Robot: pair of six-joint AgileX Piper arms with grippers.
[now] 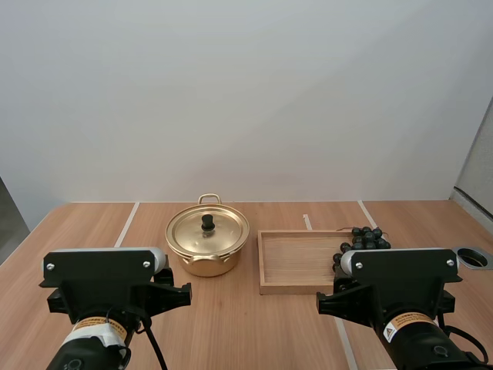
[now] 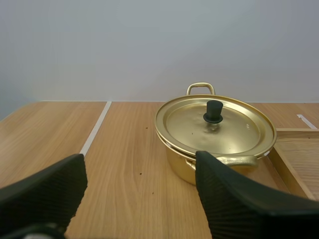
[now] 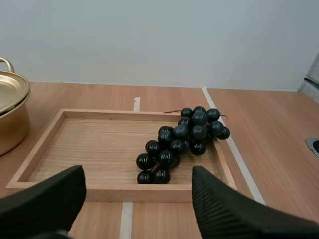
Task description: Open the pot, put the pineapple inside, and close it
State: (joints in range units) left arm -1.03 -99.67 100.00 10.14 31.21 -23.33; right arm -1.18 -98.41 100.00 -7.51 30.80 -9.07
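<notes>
1. Hovering low by the table's (image 2: 124,149) near edge, the left gripper (image 2: 139,167) has its fingers spread wide. Their ribbed faces are turned to each other with nothing between them, and it faces the pot (image 2: 179,162).
2. The right gripper (image 3: 137,172) is likewise splayed and empty, looking across the tray's (image 3: 35,149) near edge.
3. The pot stands mid-table, just beside the tray's left edge, with its lid (image 2: 234,132) seated flat, so I judge that no step has begun.
4. I see no pineapple. The only fruit is the grapes (image 3: 182,139), which lie in the tray from its far right corner toward its near edge.
5. Risks:
   - The knob (image 2: 214,111) is small, so an off-centre pinch could slip and drop the lid with a clang.
   - The pot looks light, so a sideways pull on the lid may drag it or knock it against the tray.
   - The bunch is loose. Held by one berry it could swing, shed fruit or catch the pot's rim.
   - A lid set down over a trailing berry would not sit flush.
6. Materials:
   - The pot is thin, polished, gold-coloured metal, round, with loop handles (image 2: 200,87).
   - The lid is a shallow dome, and its knob is matt black.
   - The tray is pale grained wood, rectangular, with low walls.
   - The berries are dark, glossy spheres.
   - The table is smooth wood crossed by white lines.
</notes>
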